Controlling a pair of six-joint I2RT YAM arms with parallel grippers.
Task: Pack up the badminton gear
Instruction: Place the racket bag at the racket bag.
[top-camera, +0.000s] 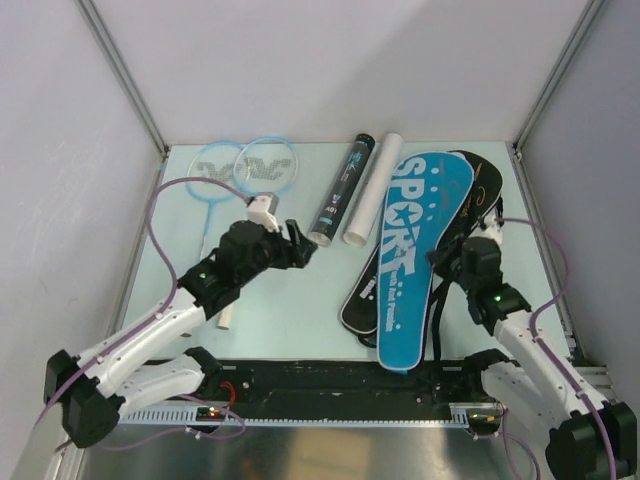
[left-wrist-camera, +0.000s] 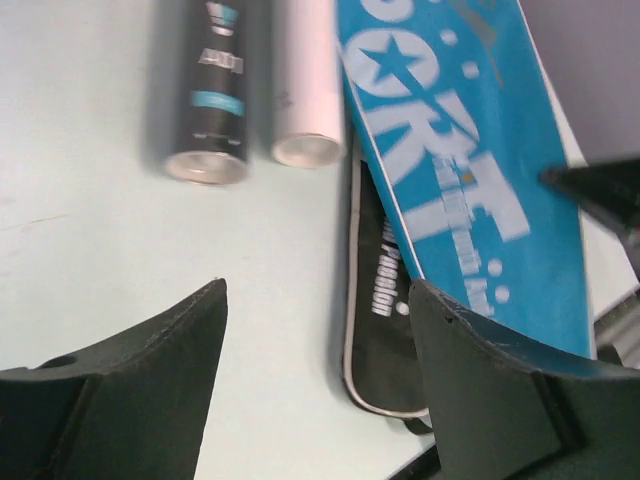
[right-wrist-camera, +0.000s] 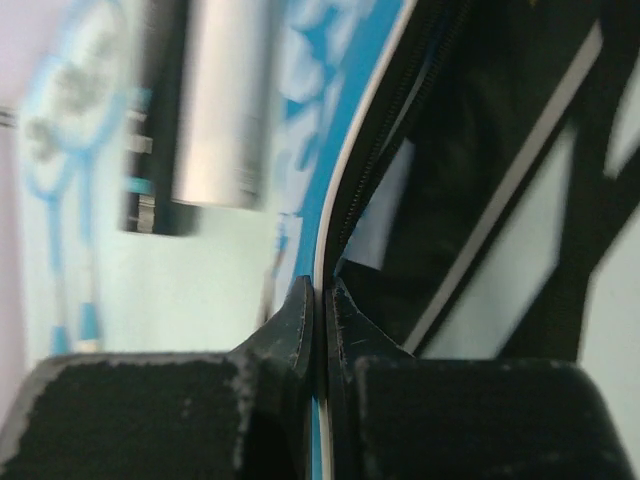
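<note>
A blue "SPORT" bag (top-camera: 415, 250) lies on black bags (top-camera: 362, 300) at the right of the table. My right gripper (top-camera: 447, 258) is shut on the blue bag's right edge (right-wrist-camera: 322, 262), lifting that side. Two light-blue rackets (top-camera: 245, 165) lie at the back left. A black tube (top-camera: 342, 190) and a white tube (top-camera: 372, 188) lie side by side at the back middle. My left gripper (top-camera: 303, 243) is open and empty above the table, between the rackets and the tubes. In the left wrist view the tube ends (left-wrist-camera: 208, 165) and the blue bag (left-wrist-camera: 460, 170) are ahead of it.
A racket handle end (top-camera: 225, 318) lies by the left arm. A black rail (top-camera: 330, 380) runs along the table's near edge. Grey walls and metal frame posts (top-camera: 125, 75) enclose the back and sides.
</note>
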